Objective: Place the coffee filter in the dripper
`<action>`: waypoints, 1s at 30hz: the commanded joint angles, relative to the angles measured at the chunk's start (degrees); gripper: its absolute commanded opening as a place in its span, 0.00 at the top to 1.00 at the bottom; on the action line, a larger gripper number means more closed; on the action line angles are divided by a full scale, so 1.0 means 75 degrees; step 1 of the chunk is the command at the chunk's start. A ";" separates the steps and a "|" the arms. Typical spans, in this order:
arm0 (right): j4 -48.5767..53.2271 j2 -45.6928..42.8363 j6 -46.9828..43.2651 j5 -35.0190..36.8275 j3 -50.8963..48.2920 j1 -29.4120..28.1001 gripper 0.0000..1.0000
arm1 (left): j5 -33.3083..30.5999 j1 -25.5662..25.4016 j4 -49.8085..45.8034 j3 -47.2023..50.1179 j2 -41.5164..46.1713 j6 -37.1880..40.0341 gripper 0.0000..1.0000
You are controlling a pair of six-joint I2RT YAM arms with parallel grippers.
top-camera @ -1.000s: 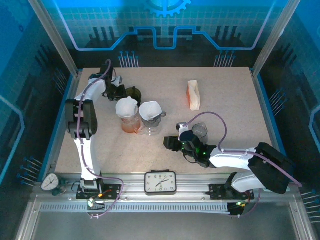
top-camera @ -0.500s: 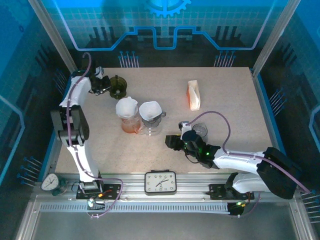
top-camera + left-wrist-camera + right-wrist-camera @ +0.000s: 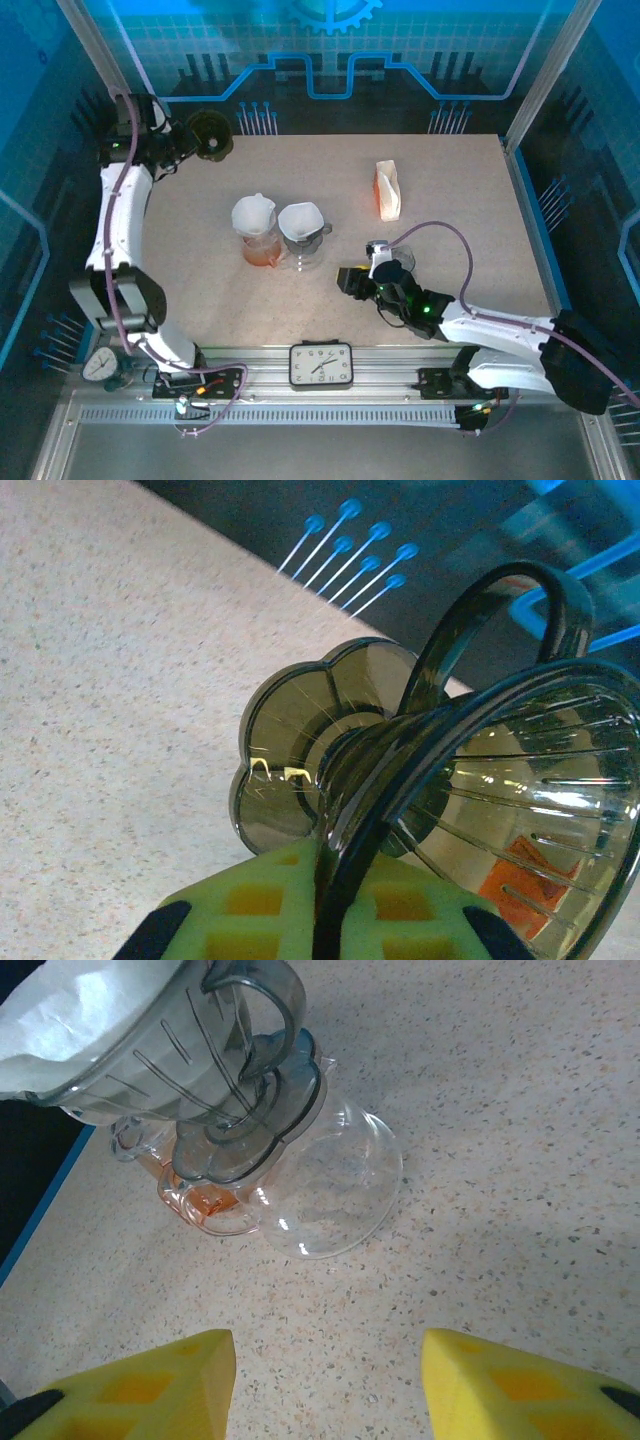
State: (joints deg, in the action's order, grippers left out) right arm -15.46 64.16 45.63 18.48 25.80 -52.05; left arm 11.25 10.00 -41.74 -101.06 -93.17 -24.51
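A dark smoky dripper (image 3: 211, 134) hangs above the table's far left corner, empty, with my left gripper (image 3: 186, 148) shut on it. In the left wrist view the yellow-green fingers (image 3: 250, 905) pinch the dripper (image 3: 500, 770) by its rim, handle up and flower-shaped base toward the table. Two other drippers lined with white coffee filters, one (image 3: 254, 214) and the other (image 3: 300, 220), sit on carafes mid-table. My right gripper (image 3: 350, 281) is open just right of them. In the right wrist view it (image 3: 328, 1365) faces the clear carafe (image 3: 325, 1185) and a filter (image 3: 70, 1015), holding nothing.
An orange and white packet (image 3: 388, 190) lies at the back right. A small glass (image 3: 399, 262) stands next to the right wrist. The orange carafe (image 3: 262, 250) is left of the clear one. A clock (image 3: 321, 365) sits on the front rail.
My left arm has lifted the dark dripper away from beside the carafes and swung it to the far left corner. The right arm has shifted slightly to the right, still open.
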 commanded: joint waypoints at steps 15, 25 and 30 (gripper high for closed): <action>0.4222 -0.2179 -0.0895 0.1204 0.1088 0.0459 0.46 | 0.0030 -0.3479 -0.0251 0.3366 0.4510 -0.0628 0.88; 0.5987 -0.1770 -0.1052 0.0049 0.1633 0.2428 0.44 | -0.0444 -0.5327 -0.0271 0.5127 0.5828 -0.1406 0.89; 0.5956 -0.1355 -0.1300 -0.0858 0.1721 0.3579 0.44 | -0.0733 -0.6283 0.0290 0.6026 0.5816 -0.1833 0.89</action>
State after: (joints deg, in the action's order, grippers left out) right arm 26.70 52.75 37.87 17.02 36.51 -27.83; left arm 7.90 -34.22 -43.48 -58.41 -49.45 -35.05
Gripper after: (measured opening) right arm 0.561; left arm 0.117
